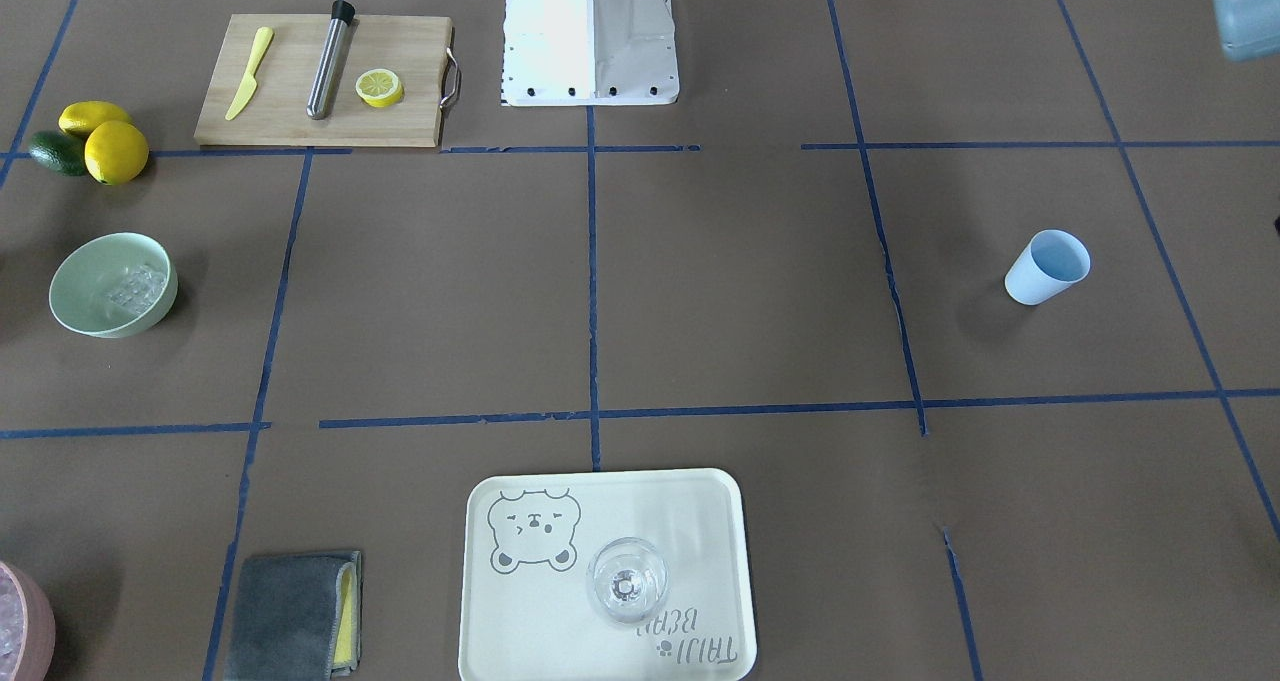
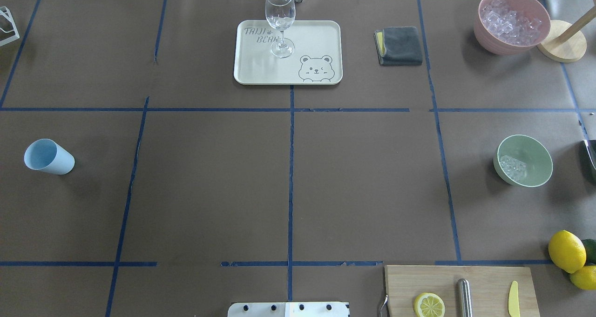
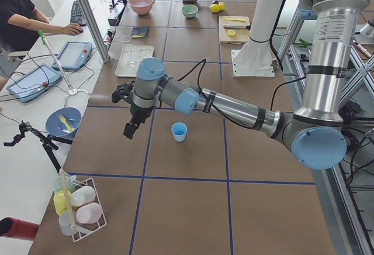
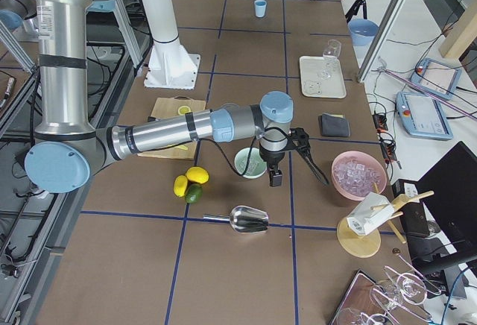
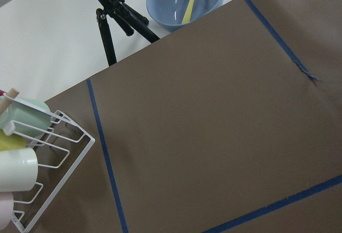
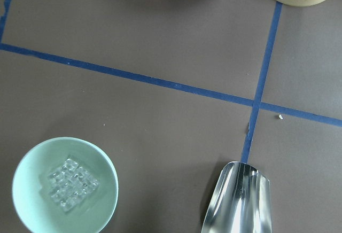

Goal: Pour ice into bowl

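The pale mint-green bowl (image 2: 533, 151) stands on the brown table at the robot's right, with a small cluster of clear ice (image 2: 512, 167) in it. It also shows in the front view (image 1: 80, 271) with the ice (image 1: 135, 289), and in the right wrist view (image 6: 32, 190) with the ice (image 6: 72, 184). My right gripper (image 4: 294, 174) hovers beside the bowl (image 4: 250, 162), seen only in the right side view; it is open. My left gripper (image 3: 125, 116) hangs over the table near the light blue cup (image 3: 179, 131); it is open.
A metal scoop (image 6: 238, 201) lies on the table near the bowl. A pink container of ice (image 2: 512, 21) stands at the far right. There are also a tray (image 2: 260, 70) with a glass (image 2: 280, 16), a grey cloth (image 2: 400, 44), a cutting board (image 2: 484, 279) and lemons (image 2: 565, 251).
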`<action>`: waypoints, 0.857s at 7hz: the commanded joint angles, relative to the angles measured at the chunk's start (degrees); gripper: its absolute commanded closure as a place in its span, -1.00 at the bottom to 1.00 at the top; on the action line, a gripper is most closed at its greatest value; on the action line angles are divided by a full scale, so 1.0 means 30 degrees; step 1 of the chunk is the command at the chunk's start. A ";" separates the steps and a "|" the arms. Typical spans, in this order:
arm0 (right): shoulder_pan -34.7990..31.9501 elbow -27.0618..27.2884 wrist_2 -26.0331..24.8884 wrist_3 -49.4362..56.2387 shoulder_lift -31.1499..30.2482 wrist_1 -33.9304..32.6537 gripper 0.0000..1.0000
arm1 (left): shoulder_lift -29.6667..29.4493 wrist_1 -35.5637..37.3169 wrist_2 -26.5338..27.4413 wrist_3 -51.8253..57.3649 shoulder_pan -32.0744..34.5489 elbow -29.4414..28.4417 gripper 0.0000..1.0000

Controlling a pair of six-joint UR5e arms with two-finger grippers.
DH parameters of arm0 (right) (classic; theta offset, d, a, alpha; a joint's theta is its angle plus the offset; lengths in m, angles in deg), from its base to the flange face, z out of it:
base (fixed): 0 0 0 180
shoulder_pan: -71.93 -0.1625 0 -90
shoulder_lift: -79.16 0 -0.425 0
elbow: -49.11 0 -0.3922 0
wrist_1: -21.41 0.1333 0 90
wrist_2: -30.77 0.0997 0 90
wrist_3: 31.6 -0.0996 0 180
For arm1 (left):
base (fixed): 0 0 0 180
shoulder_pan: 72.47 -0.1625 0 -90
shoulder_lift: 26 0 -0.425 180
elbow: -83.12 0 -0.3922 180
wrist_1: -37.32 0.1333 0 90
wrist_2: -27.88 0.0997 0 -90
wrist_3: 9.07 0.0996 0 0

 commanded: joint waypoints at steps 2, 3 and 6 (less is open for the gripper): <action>-0.0783 -0.0151 0.0863 -0.0056 -0.0499 -0.0111 -1.00 | 0.1374 0.0386 -0.2103 0.1928 0.2395 -0.3431 -1.00; -0.0782 -0.0557 0.0833 0.0204 -0.0556 -0.0111 -1.00 | 0.1991 0.0212 -0.2221 0.1869 0.2338 -0.3374 -1.00; -0.0840 -0.2020 0.0920 0.0206 -0.0615 0.0885 -1.00 | 0.1880 0.0445 -0.2252 -0.1370 0.2280 -0.2588 -1.00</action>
